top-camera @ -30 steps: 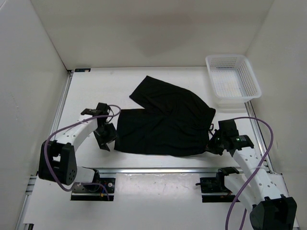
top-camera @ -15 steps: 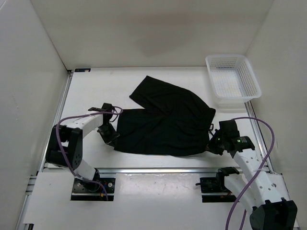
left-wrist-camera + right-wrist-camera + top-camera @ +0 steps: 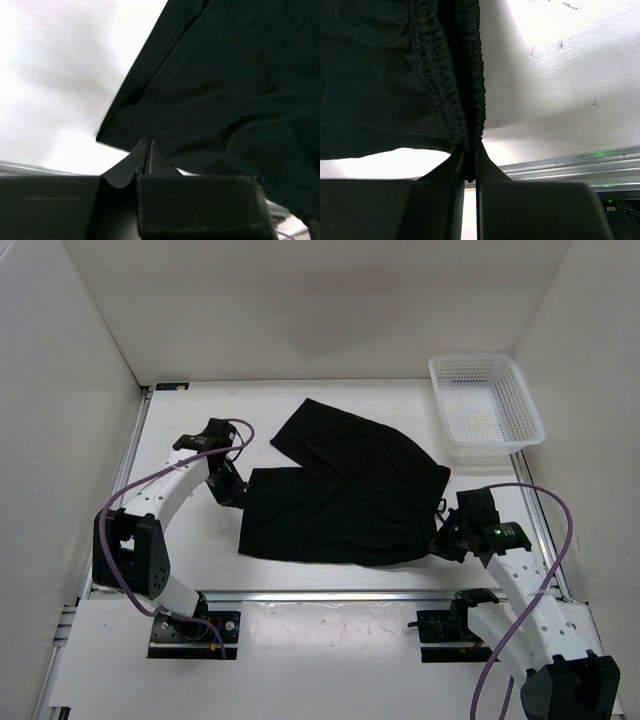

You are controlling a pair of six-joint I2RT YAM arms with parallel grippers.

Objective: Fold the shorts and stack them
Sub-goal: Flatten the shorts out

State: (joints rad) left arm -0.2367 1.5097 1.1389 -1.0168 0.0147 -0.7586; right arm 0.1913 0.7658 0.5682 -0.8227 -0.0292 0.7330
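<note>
Both pairs of jaws are together. The left gripper (image 3: 232,490) stood wide a second ago; it has since snapped shut and slid along the left edge of the shorts (image 3: 345,490) toward the far corner of the near leg. In the wrist view its tips meet right on the hem (image 3: 122,127), but no cloth is caught between them. The right gripper (image 3: 447,540) has not changed: it stays clamped on the gathered waistband (image 3: 450,75) at the near right corner.

The shorts lie spread on the table (image 3: 190,430) between the arms, waistband to the right, one leg angled away toward the back. Their outline is much as it was a second ago, with nothing lifted or doubled over. The basket (image 3: 485,447) sits at the far right, apart from them.

By my reading, the grasp for the first fold is not yet set. Once the left tips do hold the hem, both ends are secured and a fold can begin. Until then, that corner will stay behind when the arm lifts.
</note>
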